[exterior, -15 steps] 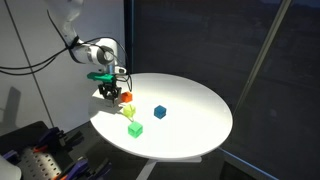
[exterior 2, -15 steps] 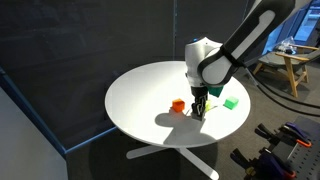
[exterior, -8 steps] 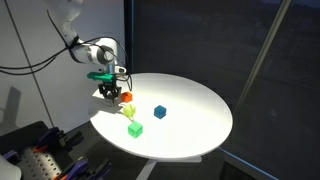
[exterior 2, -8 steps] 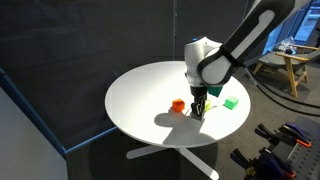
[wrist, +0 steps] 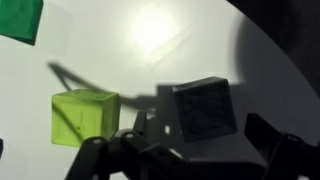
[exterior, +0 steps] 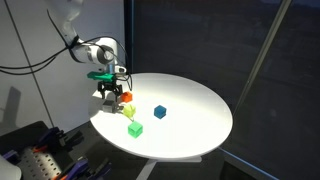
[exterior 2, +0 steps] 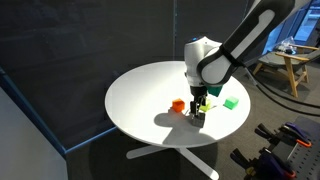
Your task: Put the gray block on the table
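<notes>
The gray block (wrist: 205, 108) lies on the white table (wrist: 150, 40) between the spread fingers of my gripper (wrist: 205, 138). A clear gap separates it from the right finger (wrist: 268, 132); the left side is in shadow, so I cannot tell whether that finger touches it. In both exterior views the gripper (exterior: 108, 95) (exterior 2: 199, 110) points down just above the table (exterior: 190, 120) (exterior 2: 140, 95) near its edge. The block itself is visible there.
A yellow-green cube (wrist: 85, 118) (exterior 2: 207, 103) sits close beside the gray block. An orange cube (exterior: 126, 97) (exterior 2: 177, 105) is next to the gripper. A green cube (exterior: 134, 129) (exterior 2: 231, 102) and a blue cube (exterior: 159, 112) lie farther off. Dark curtains surround the table.
The jaws have spread apart and let go of the gray block. The arm has stayed in place.
</notes>
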You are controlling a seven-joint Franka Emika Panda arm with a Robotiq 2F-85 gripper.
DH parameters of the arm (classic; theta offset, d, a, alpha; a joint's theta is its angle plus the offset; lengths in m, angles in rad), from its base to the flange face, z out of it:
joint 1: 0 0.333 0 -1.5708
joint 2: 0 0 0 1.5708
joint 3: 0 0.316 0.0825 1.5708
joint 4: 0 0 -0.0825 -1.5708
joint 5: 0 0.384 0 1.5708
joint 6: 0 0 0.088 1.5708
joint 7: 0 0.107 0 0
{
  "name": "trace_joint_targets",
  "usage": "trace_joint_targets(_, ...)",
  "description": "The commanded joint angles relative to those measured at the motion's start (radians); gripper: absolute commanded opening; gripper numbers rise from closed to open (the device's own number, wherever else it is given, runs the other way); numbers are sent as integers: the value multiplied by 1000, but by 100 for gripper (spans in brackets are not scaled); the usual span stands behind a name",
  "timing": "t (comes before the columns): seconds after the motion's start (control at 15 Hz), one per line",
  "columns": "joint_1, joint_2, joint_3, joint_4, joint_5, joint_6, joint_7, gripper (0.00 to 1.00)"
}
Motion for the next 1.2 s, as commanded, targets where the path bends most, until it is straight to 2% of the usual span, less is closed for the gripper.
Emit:
trace_joint_targets(0.0, 1, -34, 4, 3, -9, -37, -15, 100)
trace_joint_targets(0.33, -3, -90, 20, -5, 14, -94, -16, 100)
trace_joint_targets(1.13, 5, -268, 44, -38, 92, -255, 161, 100)
